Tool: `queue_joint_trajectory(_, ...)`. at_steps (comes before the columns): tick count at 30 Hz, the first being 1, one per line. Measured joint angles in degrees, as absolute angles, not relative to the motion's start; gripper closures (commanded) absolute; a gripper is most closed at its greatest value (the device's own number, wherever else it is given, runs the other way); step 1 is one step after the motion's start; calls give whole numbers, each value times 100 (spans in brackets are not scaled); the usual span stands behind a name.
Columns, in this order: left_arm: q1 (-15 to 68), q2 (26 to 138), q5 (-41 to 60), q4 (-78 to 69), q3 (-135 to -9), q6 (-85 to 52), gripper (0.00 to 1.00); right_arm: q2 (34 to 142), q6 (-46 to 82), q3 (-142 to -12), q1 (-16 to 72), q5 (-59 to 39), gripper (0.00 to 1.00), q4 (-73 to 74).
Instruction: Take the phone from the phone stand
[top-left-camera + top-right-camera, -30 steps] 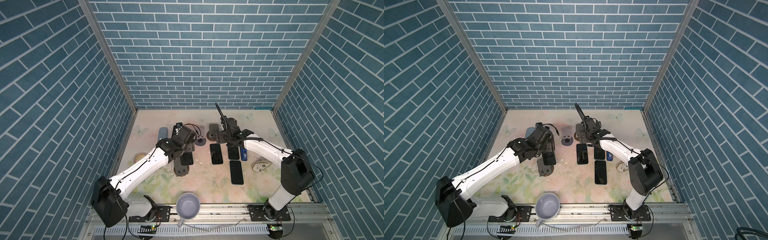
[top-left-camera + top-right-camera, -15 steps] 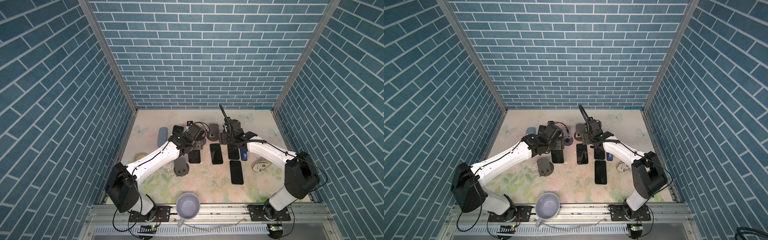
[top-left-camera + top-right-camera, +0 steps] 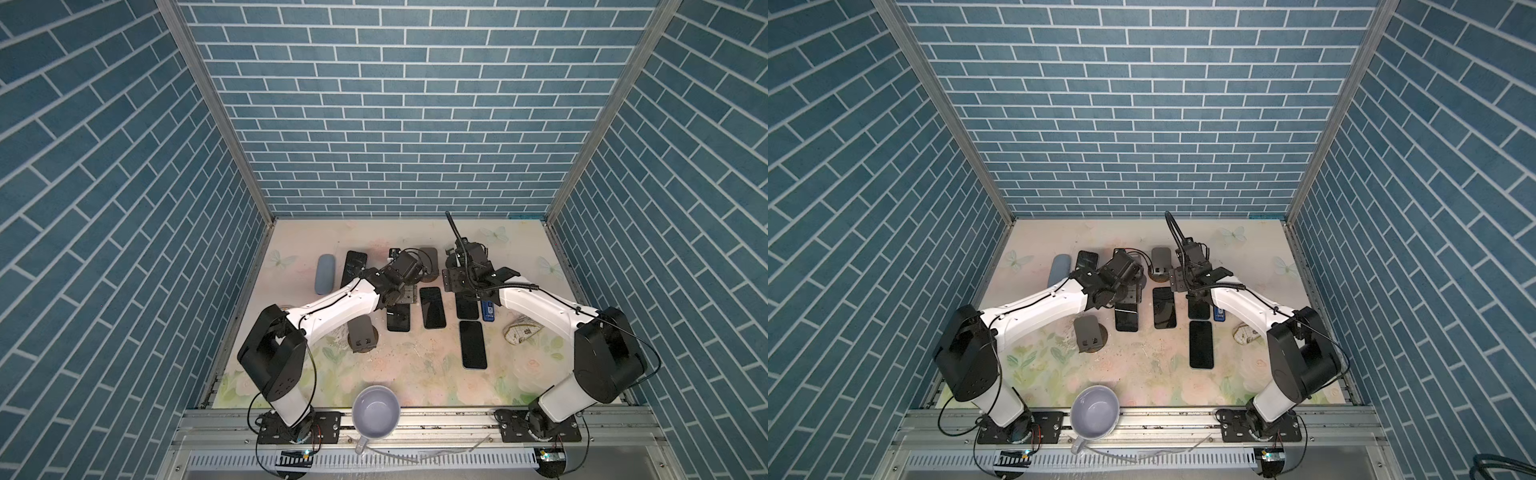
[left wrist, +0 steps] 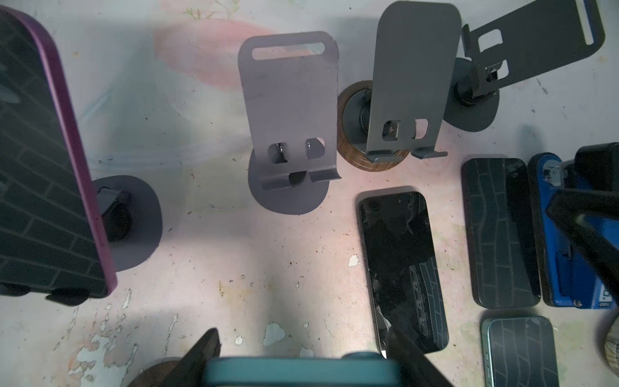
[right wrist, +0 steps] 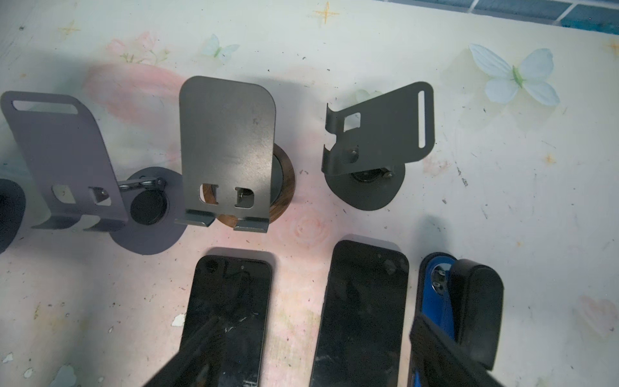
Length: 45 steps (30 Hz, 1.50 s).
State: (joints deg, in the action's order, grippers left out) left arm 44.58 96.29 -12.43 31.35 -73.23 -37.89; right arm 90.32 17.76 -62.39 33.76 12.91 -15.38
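Note:
A teal-edged phone (image 4: 301, 370) sits between the two fingers of my left gripper (image 4: 303, 365), which is shut on its sides. In both top views this phone (image 3: 398, 321) reaches toward the front from the left gripper (image 3: 401, 300), level with the row of flat phones. The dark phone stand (image 3: 363, 332) on a round wooden base stands empty just left of it. My right gripper (image 5: 318, 362) is open above two dark phones lying flat, holding nothing.
A purple-edged phone (image 4: 43, 167) rests on another stand. Three empty stands (image 4: 288, 117) (image 4: 412, 83) (image 4: 529, 43) line the back. Flat phones (image 4: 402, 268) (image 4: 499, 231) and a blue stapler (image 4: 566, 241) lie to the right. A mug (image 3: 376, 411) sits at the front edge.
My left arm has carried the teal phone to the right and slightly back, away from the wooden-based stand. The right gripper has drifted a little to the right, still open.

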Motion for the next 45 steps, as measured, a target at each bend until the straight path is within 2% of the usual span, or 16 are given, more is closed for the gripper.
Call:
queue_joint_trajectory(27,4449,11098,-904,3275,-8182,-3907,55,8777,1817,-5913,3142,1334,12,-1437)
queue_joint_trajectory(45,4287,11638,-742,3439,-8433,-3909,55,8772,1815,-5913,3015,1328,12,-1441)
